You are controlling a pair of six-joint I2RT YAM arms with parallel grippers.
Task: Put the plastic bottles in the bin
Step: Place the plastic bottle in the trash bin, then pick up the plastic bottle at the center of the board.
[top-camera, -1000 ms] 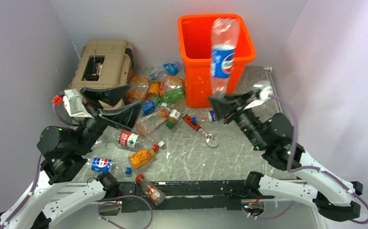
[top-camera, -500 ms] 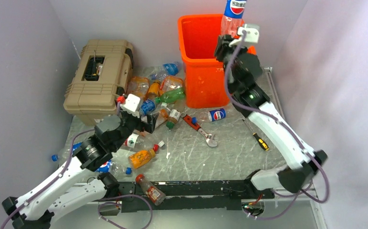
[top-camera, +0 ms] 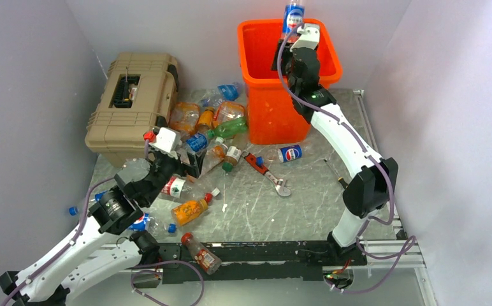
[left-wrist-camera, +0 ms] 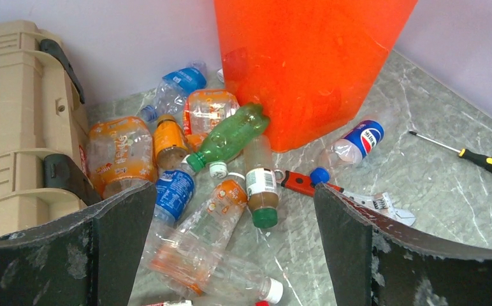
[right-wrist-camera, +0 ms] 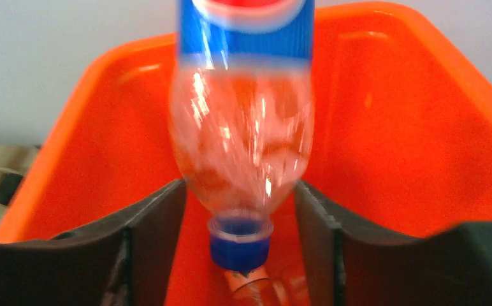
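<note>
Bin [top-camera: 269, 118], tall and orange, is set at the far side of the table [top-camera: 307, 210], right of centre. Far left a tan toolbox [top-camera: 132, 102] is seen.

Over the bin's open mouth a blue-labelled bottle [right-wrist-camera: 243, 127] is hung cap-down, its long axis upright and aimed straight into the bin. It is flanked at the shoulder by the fingers of the right claw [right-wrist-camera: 240, 188]. These are parted only as far as the bottle's width, and the bottle is blurred, so whether it is pinched or already let go cannot be told. The step in hand is judged to be the drop: no sideways shift seems needed, only a wider spread, so that the bottle falls along its own axis.

Between toolbox and bin, on the table, a heap [top-camera: 211, 127] of bottles is left to be cleared, with more scattered nearer. Just ahead of the left claw [left-wrist-camera: 234, 191], whose fingers are spread wide and hold nothing, the heap is found; its bottles lie at mixed angles, a green bottle [left-wrist-camera: 227, 137] slanting against the bin. The left arm is clearly the nearer one for these.

Near the bin's foot a wrench [top-camera: 269, 175] and a screwdriver [left-wrist-camera: 485, 160] are to be left alone.
</note>
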